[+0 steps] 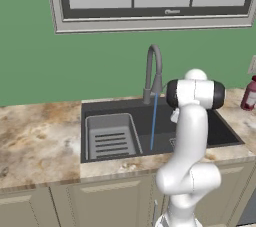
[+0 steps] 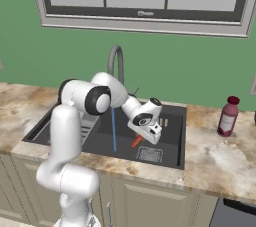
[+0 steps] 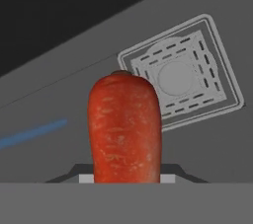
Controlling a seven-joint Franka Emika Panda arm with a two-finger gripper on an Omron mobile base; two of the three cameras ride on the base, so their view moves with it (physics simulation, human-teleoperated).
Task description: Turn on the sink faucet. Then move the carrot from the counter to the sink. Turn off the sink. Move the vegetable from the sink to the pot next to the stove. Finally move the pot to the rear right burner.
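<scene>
The carrot (image 3: 124,127) is held clamped in the gripper (image 2: 149,133), above the sink (image 2: 172,143) floor near the drain grate (image 3: 180,77); water runs from the sink faucet (image 1: 153,73); it should be lowered gently, released low, clear of the drain.

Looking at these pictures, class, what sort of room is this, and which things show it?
A kitchen, rendered in simulation. A dark sink is set into a marbled counter over cabinet fronts, and a gooseneck faucet runs water under a window. The hand holds a carrot in the basin.
</scene>
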